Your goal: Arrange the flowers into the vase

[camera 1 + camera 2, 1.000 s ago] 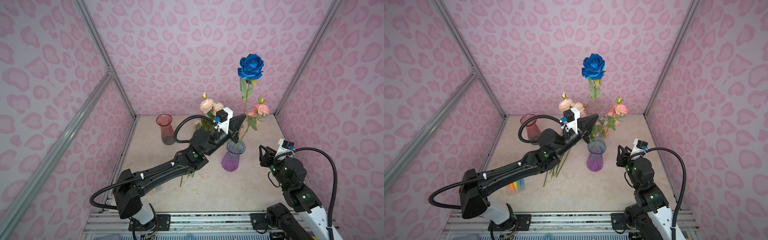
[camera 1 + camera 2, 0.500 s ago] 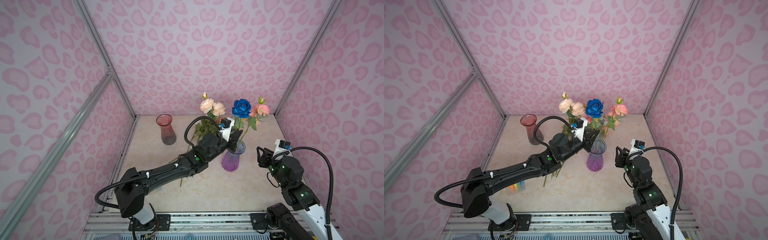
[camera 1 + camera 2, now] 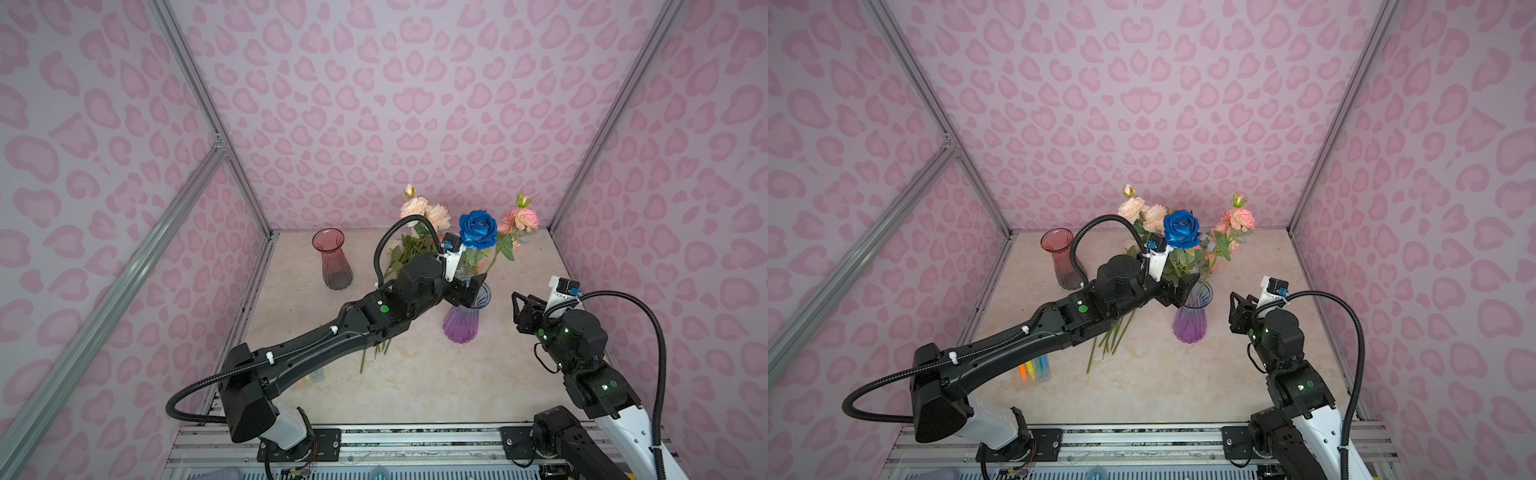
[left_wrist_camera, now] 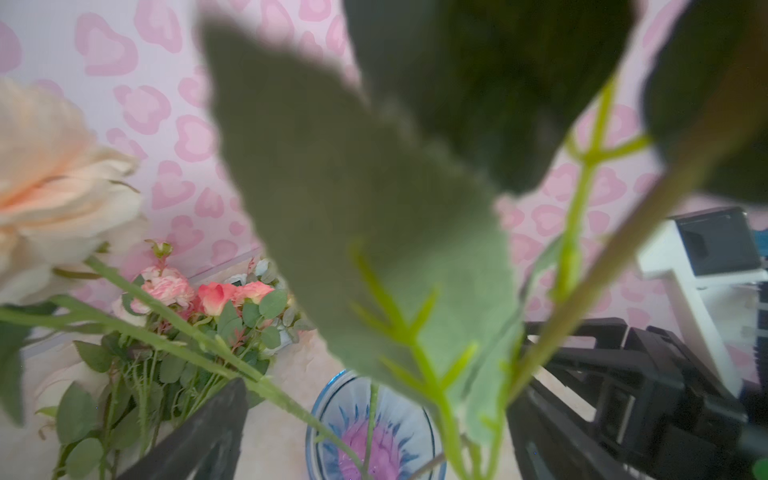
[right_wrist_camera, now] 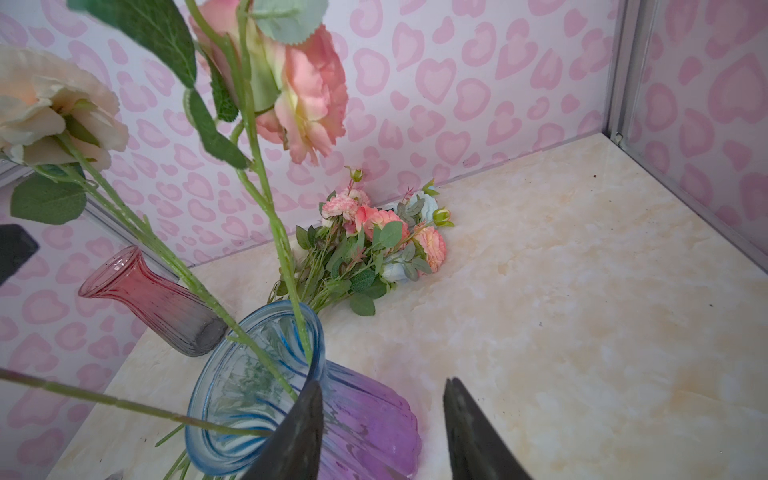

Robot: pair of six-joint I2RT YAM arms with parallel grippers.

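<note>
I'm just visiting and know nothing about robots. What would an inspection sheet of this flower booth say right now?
Surface: marbled tabletop, a few dark specks.
Job's things: purple-blue vase upright, holding the blue rose, peach roses and pink rose; loose bunch lying on the table near the back wall.
Clutter: empty red vase; small pack of coloured sticks.
Grippers: left gripper open around the stems above the vase mouth; right gripper open, empty, apart from the vase.
Cables: left hose loops up beside the peach roses; right hose arcs off its arm.
Surroundings: pink heart-print walls, metal frame posts.
</note>
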